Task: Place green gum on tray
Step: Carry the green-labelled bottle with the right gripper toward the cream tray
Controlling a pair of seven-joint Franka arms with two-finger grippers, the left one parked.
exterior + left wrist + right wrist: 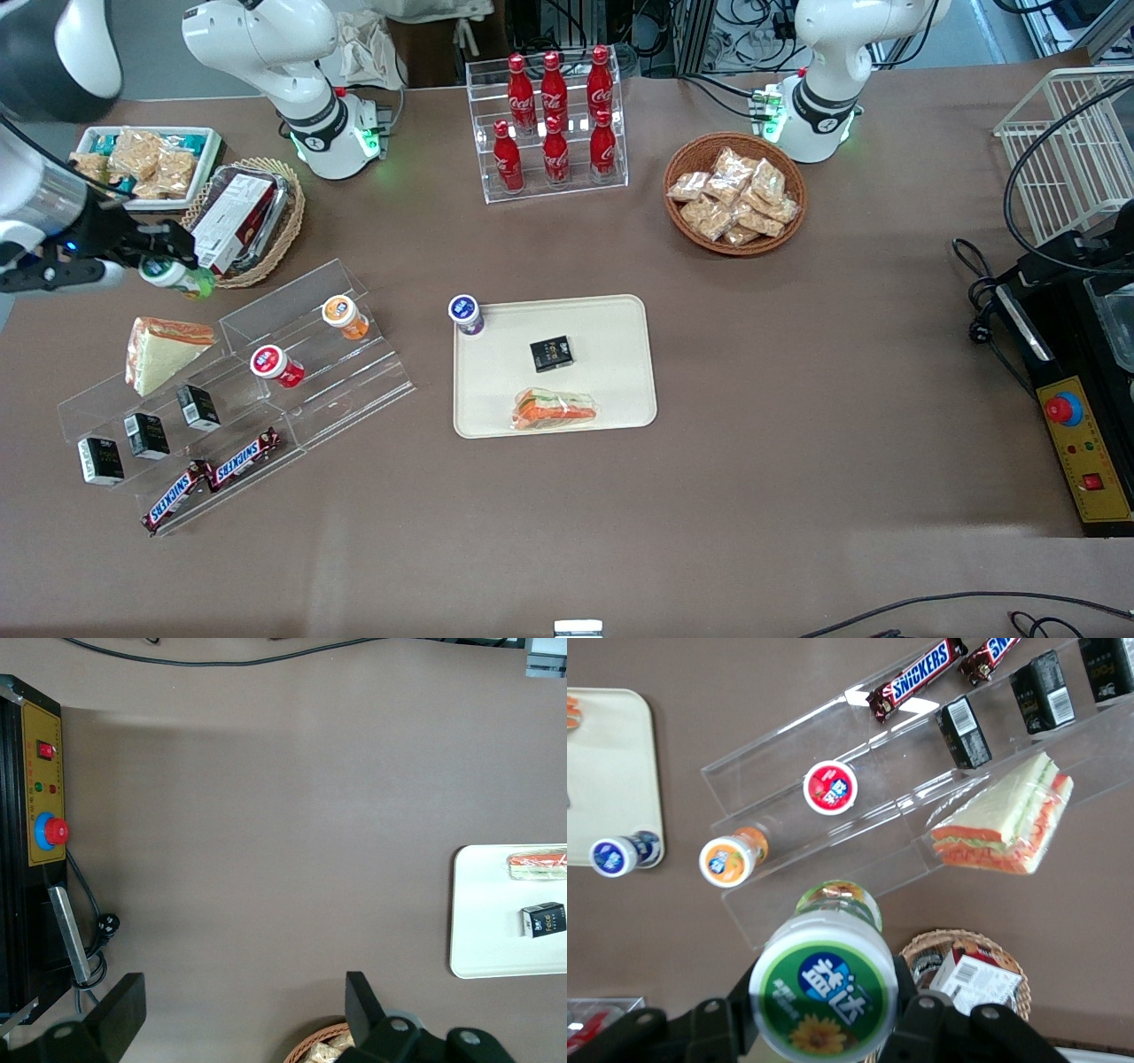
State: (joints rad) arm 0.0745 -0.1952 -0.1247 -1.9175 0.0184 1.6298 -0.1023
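The green gum (822,997) has a white lid whose green label shows white characters on a blue patch above a yellow flower. Snickers bars (213,478) lie on the clear rack (239,390), and the red bottles (555,115) read Coca-Cola. The end effector (168,266) is clamped on the gum, above the counter (797,399), at about ten o'clock from the tray (611,372).
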